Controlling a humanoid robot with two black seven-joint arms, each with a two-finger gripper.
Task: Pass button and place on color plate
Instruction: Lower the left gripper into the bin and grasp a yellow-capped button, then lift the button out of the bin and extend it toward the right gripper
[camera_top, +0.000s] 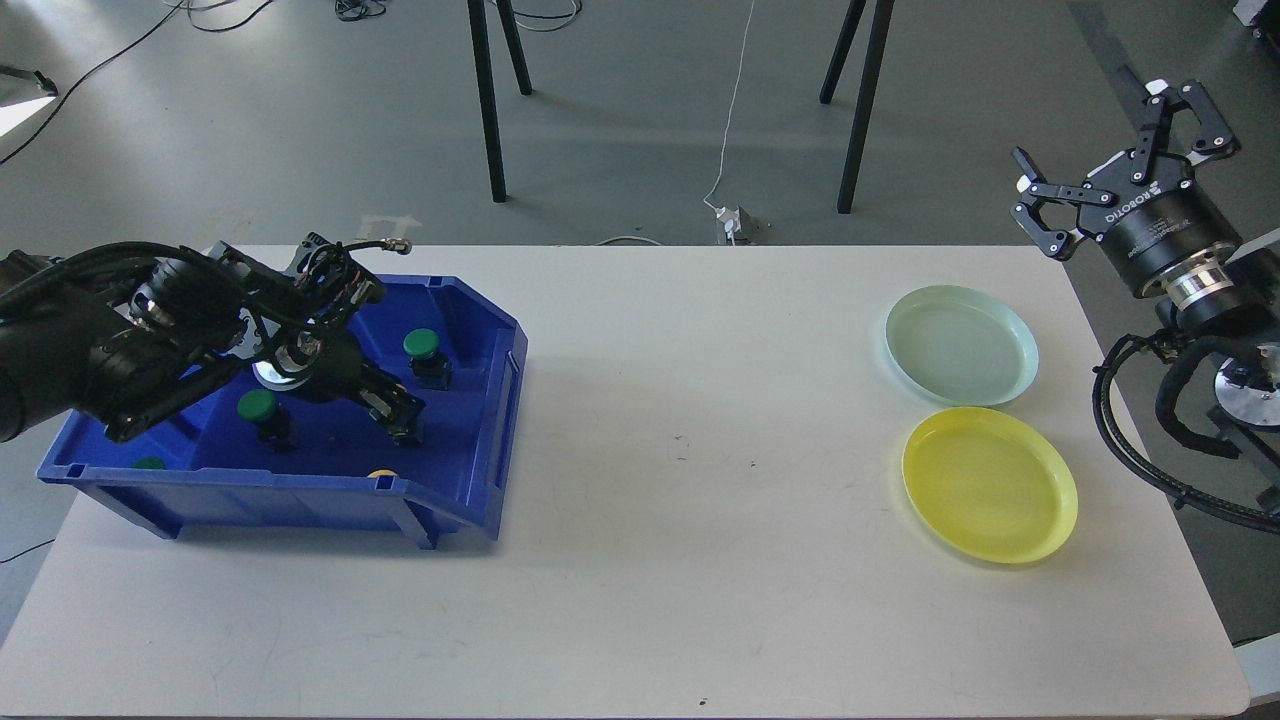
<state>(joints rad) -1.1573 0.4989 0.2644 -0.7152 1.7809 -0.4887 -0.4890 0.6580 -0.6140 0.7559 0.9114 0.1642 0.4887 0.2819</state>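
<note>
Left gripper down inside blue bin, finger gap unreadable. Green buttons sit beside it: one behind, one to its left. Right gripper spread wide, raised off table edge beyond the pale green plate and yellow plate. White table, grey floor.

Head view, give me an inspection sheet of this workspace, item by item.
Surface: white table, bare in the middle.
Job's things: blue bin at left holding green buttons; pale green plate and yellow plate at right, both empty.
Clutter: nothing seen.
Grippers: left gripper down inside the bin, jaw state unclear; right gripper raised off the table, open, empty.
Cables: white lead and a black one on the floor.
Surroundings: grey floor, black stand legs.
</note>
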